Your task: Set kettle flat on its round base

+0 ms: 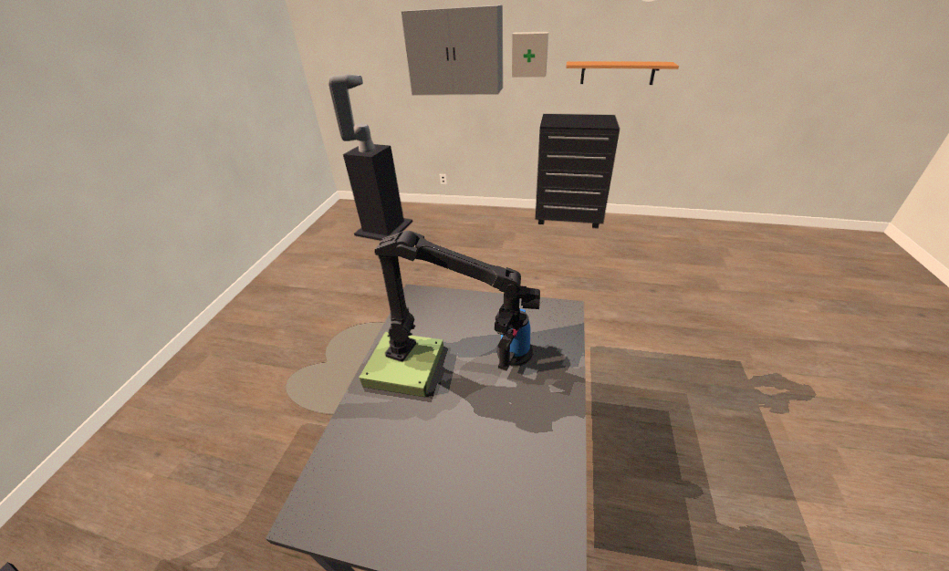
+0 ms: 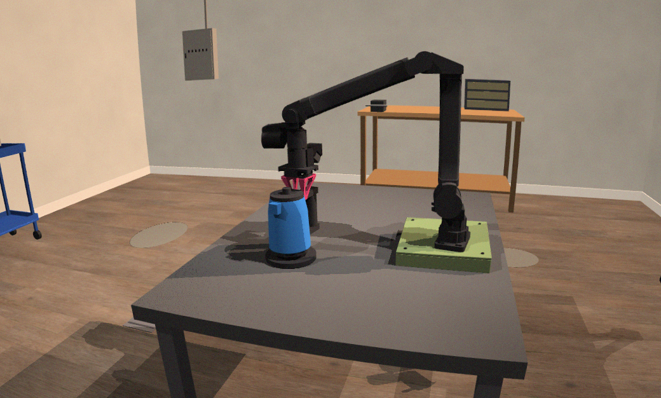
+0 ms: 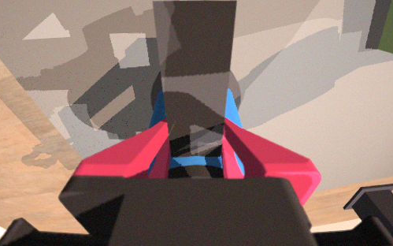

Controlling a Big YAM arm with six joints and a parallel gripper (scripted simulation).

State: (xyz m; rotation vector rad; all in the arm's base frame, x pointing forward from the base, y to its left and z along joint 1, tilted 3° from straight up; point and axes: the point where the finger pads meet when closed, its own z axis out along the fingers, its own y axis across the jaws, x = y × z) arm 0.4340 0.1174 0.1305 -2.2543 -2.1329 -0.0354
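The blue kettle (image 2: 287, 224) with a dark lid and knob stands upright on the round black base (image 2: 290, 257) near the table's far left side. It also shows in the top view (image 1: 520, 338). My gripper (image 2: 299, 184), with red fingers, comes down from above and is shut on the dark upright bar of the kettle handle (image 2: 312, 207). In the wrist view the red fingers clamp both sides of the dark handle bar (image 3: 195, 91), with blue kettle body showing behind. The stud of the base is hidden under the kettle.
The arm's green mounting block (image 2: 443, 244) sits on the table to the right of the kettle. The table's left edge runs close to the base. An orange workbench stands behind the table, and a blue cart (image 2: 1, 190) stands at the far left.
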